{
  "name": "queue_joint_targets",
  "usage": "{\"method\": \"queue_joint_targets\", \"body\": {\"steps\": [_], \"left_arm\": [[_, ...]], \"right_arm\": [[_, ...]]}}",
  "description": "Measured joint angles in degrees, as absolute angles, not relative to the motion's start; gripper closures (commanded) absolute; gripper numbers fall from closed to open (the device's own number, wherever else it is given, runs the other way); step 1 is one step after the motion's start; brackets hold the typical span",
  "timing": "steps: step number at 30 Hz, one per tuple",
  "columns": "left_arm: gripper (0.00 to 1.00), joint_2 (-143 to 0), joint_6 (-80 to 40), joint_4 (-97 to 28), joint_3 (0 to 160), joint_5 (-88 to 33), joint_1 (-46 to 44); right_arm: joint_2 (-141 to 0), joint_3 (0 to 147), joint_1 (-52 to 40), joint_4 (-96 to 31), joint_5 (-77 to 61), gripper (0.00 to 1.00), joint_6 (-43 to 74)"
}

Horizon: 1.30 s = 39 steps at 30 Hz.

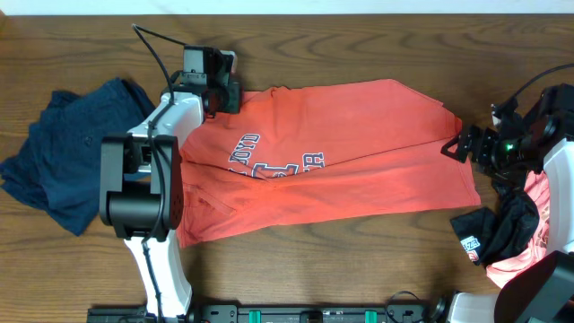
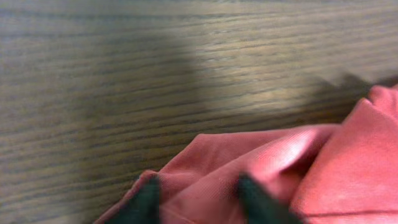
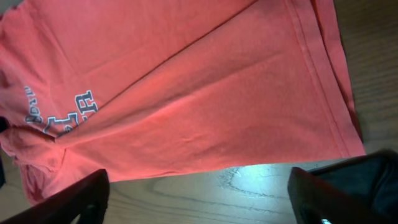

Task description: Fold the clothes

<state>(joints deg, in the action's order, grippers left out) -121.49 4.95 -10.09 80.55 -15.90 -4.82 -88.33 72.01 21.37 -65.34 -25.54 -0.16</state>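
Fingers of my left gripper [image 2: 198,198] stand narrow, still closing on a raised fold of the orange-red T-shirt [image 2: 348,162]. The cloth fills the gap between them and touches both. Just beyond their tips the shirt's edge ends and the bare wooden table [image 2: 155,74] runs on. Seen from above, this gripper sits at the shirt's far corner on my left side, and the lettering [image 1: 273,161] lies a little behind the fingers, toward my base.

My right gripper [image 3: 199,183] has its fingers spread wide, with nothing between them but table. Just ahead of their tips lies the shirt's hem, flat on the wood. The rest of the shirt stretches away from them, creased on a diagonal, with the navy-and-white lettering at the far end. Seen from above, these fingers are right beside the shirt's edge on my right side; I cannot tell whether they touch it.

Outward of my left fingers, and apart from them, a navy blue garment [image 1: 67,157] lies crumpled. Behind my right fingers, toward my base, a black garment [image 1: 502,224] is heaped on a pink one [image 1: 513,266].
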Motion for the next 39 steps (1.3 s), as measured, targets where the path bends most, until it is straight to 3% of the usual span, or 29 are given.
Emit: {"method": "queue_joint_targets", "body": {"steps": [3,9,17,24,27,32,39], "left_arm": [[0.94,-121.49,4.71,-10.07,80.58,-15.92,-4.82],[0.94,-120.64,2.50,-12.91,80.60,-15.92,-4.71],[0.94,-107.98,-6.13,-19.70,80.66,-15.94,-3.79],[0.94,-102.87,-9.87,-29.54,81.47,-15.97,-3.84],[0.94,-103.39,-10.57,-33.32,81.43,-15.90,-3.84],[0.94,-103.50,-10.74,-37.54,81.41,-15.92,-3.84],[0.94,-103.50,-10.74,-38.28,80.77,-15.92,-3.84]], "right_arm": [[-88.33,72.01,21.37,-65.28,-25.78,0.42,-0.71],[-88.33,72.01,21.34,-65.30,-24.27,0.49,-0.64],[-88.36,71.99,18.33,-60.64,-14.22,0.44,0.08],[-90.45,72.03,11.29,-45.23,-9.19,0.35,1.04],[-93.71,72.14,8.62,-36.42,-7.84,0.27,1.32],[-101.84,72.38,5.72,-22.87,-6.76,0.26,1.58],[-115.92,81.73,5.65,-22.28,-6.42,0.16,2.61]]}}
